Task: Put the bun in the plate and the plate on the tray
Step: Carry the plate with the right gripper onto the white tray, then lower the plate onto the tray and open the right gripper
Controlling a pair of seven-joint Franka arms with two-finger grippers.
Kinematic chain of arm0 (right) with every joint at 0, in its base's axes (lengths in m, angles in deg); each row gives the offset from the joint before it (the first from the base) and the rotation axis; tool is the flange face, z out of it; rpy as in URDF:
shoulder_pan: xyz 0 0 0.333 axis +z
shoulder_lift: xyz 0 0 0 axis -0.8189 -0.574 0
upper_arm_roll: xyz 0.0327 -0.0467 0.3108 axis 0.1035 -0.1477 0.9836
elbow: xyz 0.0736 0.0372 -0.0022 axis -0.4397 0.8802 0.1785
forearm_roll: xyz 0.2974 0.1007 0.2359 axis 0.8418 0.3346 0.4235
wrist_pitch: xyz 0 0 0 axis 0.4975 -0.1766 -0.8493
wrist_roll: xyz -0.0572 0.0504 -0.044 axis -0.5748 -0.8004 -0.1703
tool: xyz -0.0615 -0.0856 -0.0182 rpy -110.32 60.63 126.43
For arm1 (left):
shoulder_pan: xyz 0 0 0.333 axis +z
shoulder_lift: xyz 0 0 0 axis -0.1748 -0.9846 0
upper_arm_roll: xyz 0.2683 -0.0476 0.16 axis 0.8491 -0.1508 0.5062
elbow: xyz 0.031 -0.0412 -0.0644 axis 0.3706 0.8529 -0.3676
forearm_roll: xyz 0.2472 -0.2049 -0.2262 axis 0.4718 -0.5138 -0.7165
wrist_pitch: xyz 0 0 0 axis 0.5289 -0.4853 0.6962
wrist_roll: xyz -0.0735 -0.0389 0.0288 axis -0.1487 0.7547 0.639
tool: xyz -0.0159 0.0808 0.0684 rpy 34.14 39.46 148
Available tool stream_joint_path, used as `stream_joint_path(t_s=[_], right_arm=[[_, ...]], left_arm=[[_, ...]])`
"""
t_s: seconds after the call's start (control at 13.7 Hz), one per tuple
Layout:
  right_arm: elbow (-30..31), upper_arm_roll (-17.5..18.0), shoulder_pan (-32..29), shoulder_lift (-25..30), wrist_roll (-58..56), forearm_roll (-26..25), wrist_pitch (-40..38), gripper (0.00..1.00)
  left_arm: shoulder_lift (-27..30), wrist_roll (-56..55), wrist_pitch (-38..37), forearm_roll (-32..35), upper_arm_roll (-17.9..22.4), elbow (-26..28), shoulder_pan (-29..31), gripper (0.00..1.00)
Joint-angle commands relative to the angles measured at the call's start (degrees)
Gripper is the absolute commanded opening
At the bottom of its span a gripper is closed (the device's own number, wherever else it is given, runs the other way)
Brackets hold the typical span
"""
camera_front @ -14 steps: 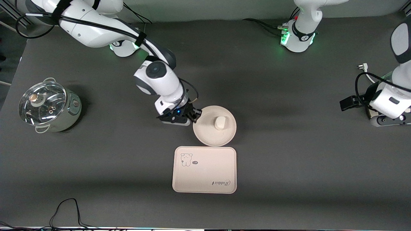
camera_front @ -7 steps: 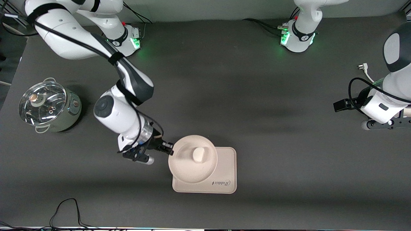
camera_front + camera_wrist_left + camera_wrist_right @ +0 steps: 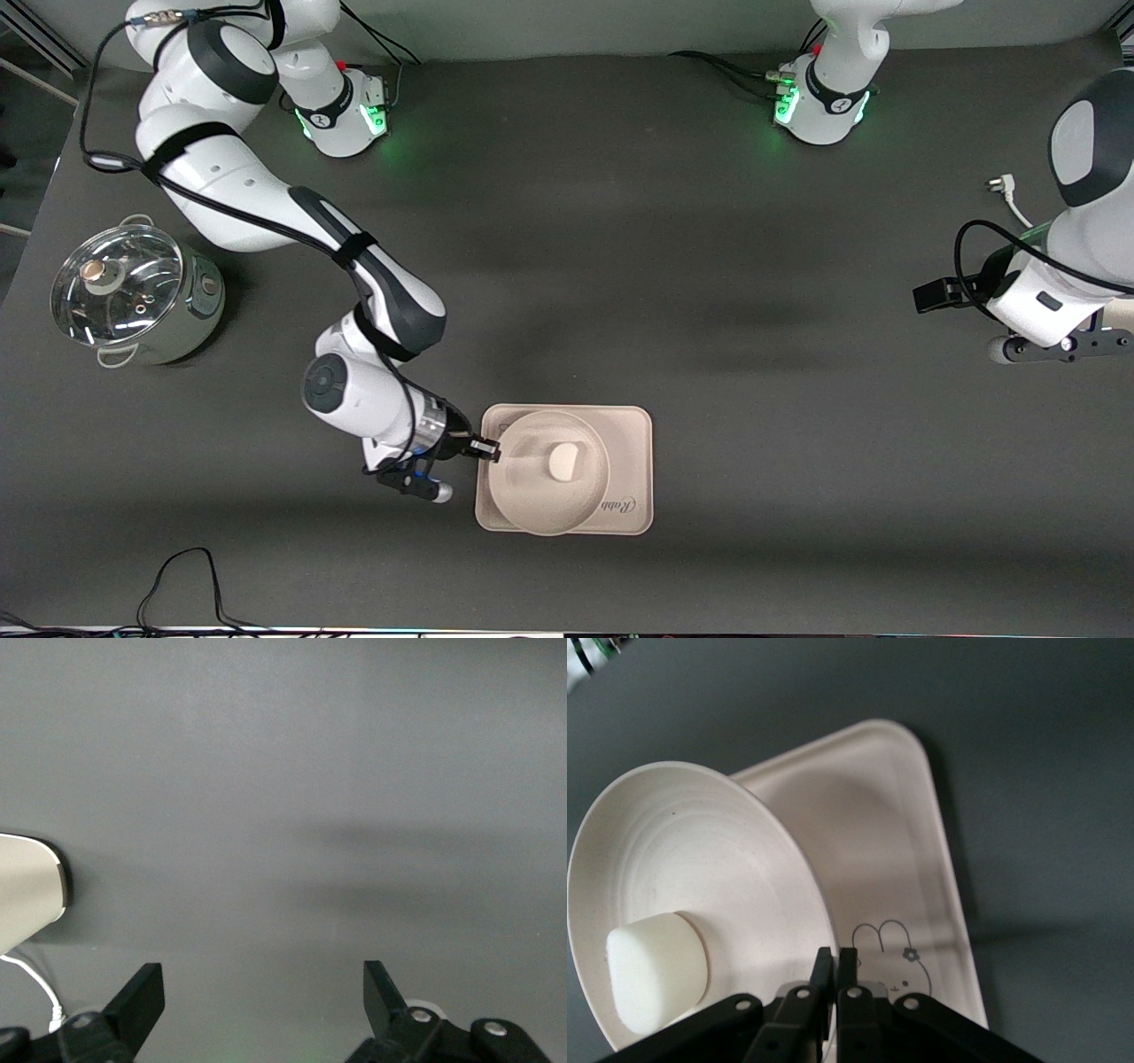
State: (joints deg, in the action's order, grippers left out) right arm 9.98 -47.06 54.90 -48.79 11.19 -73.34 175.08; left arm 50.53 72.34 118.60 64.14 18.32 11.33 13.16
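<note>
Cream-beige plate (image 3: 532,496) with bun (image 3: 563,462) inside, over tray (image 3: 631,443). Right gripper (image 3: 490,451) pinches plate rim. Can't tell if seated, so lower level or bun slides, centre it, then let go. Left gripper (image 3: 264,992) gaping, waiting at table end.

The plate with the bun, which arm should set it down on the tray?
The right. Its pincer is shut on the rim of the plate, which carries the bun over the tray. The left pincer waits open over bare table at the left arm's end.
</note>
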Motion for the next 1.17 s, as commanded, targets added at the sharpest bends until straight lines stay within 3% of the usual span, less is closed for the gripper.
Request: stream_joint_path(t_s=[0.0, 0.29, 0.36, 0.44, 0.58, 0.87, 1.09], right_arm=[[-3.17, -0.14, 2.1, -2.07, 0.7, -1.38, -0.45, 0.0], [-3.26, -0.84, 2.89, -4.27, 0.79, -2.78, 2.63, 0.0], [-3.26, -0.93, 2.8, -4.19, 0.79, -2.78, 2.54, 0.33], [-3.17, -0.93, 2.89, -4.01, 0.79, -2.96, 2.63, 0.96], [-3.26, -0.84, 2.54, -2.7, 0.87, -5.84, 2.19, 1.0], [-2.65, -0.93, 1.22, 4.06, 0.87, -6.13, -4.12, 1.0], [-2.3, -1.1, -1.23, 13.27, 0.35, -3.77, -19.38, 1.0]], left_arm=[[-0.87, 0.01, 0.09, -1.71, 0.4, -0.75, -0.37, 1.0], [-0.79, 0.01, -0.35, -1.81, 0.4, 0.04, -0.28, 1.0], [-0.79, -0.07, -0.44, -1.81, 0.4, 0.04, -0.28, 1.0], [-0.79, -0.16, -0.27, -1.81, 0.4, -0.05, 0.07, 1.0], [-0.7, -0.16, 0.08, -1.81, 0.67, -0.14, 0.42, 1.0], [0.44, -0.16, -0.97, -1.63, 0.76, -0.05, 0.34, 1.0], [3.42, -1.04, 0.08, -1.63, 0.75, 1.87, 0.16, 1.0]])
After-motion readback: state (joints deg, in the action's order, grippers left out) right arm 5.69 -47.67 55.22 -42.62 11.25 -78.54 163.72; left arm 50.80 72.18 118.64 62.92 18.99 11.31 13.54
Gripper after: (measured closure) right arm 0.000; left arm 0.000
